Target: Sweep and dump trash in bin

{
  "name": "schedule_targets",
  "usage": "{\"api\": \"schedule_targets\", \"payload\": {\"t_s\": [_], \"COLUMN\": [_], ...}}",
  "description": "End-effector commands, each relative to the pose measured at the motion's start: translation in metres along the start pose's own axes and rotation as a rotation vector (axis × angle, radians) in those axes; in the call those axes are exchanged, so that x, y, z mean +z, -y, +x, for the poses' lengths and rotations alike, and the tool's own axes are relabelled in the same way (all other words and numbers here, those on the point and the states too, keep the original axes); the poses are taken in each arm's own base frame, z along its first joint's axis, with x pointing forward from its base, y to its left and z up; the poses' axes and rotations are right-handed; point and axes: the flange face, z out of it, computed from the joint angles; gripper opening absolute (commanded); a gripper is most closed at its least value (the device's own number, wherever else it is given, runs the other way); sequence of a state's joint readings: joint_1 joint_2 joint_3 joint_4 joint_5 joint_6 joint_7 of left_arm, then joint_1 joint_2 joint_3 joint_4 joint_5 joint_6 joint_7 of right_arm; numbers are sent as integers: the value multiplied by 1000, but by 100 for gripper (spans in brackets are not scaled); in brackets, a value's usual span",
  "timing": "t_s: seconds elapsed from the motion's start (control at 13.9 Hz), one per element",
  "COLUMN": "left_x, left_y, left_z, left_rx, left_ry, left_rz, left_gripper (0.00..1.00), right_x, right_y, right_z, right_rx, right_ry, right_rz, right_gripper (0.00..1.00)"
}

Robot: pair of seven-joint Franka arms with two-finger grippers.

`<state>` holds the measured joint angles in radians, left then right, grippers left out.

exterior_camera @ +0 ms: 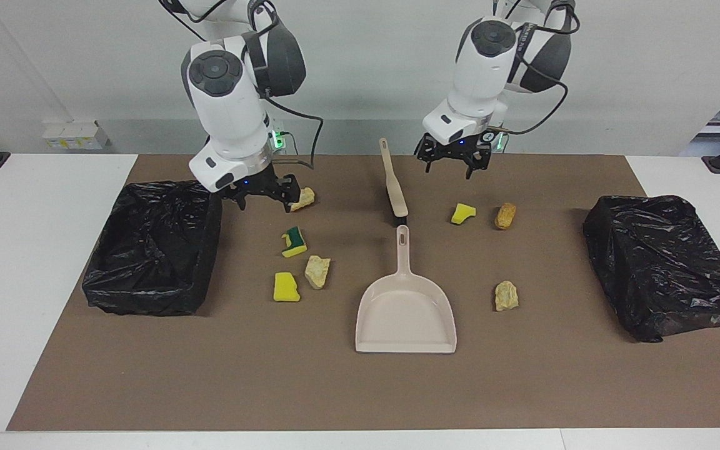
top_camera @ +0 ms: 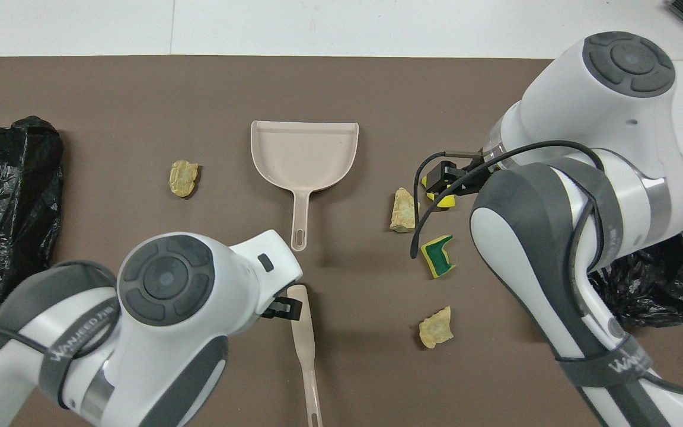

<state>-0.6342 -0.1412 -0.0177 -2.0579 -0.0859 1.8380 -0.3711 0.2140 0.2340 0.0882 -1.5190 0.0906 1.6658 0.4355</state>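
brown mat, trash unswept, both arms reaching in with empty, open grippers

beige brush (exterior_camera: 393, 178) lies lengthwise, handle toward the robots, in line with the dustpan (exterior_camera: 405, 315); left gripper (exterior_camera: 452, 157) hangs just beside its handle, on the left arm's side, so that arm looks best placed for it. right gripper (exterior_camera: 264, 194) hovers high beside a foam lump (exterior_camera: 302, 199), near the black bin (exterior_camera: 154, 247). seven trash pieces (exterior_camera: 291, 242) lie scattered either side of the dustpan; a second bin (exterior_camera: 666, 262) sits at the left arm's end.
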Motion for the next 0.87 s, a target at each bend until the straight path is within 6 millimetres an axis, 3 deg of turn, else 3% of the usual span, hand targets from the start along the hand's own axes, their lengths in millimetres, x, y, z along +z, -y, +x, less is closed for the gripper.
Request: {"api": "schedule_targets", "payload": {"t_s": [0.0, 0.22, 0.36, 0.65, 0.79], "left_x": [37, 90, 116, 146, 151], "left_y": [-17, -63, -88, -110, -110], "left_z": [-46, -87, -115, -146, -149], "left_rx": [-9, -7, -50, -21, -49], "left_ry": [13, 39, 22, 20, 0], "left_rz": [-30, 5, 8, 22, 8], "left_gripper": [100, 100, 100, 100, 100], "right_x": [3, 3, 7, 17, 16], "right_y": [-2, 10, 2, 3, -2], "right_z": [-4, -9, -15, -23, -24], "right_rx": [99, 83, 58, -5, -19], "right_ry": [-5, -10, 41, 92, 107], "right_rz": [60, 60, 34, 0, -12], "right_gripper": [100, 100, 100, 100, 100]}}
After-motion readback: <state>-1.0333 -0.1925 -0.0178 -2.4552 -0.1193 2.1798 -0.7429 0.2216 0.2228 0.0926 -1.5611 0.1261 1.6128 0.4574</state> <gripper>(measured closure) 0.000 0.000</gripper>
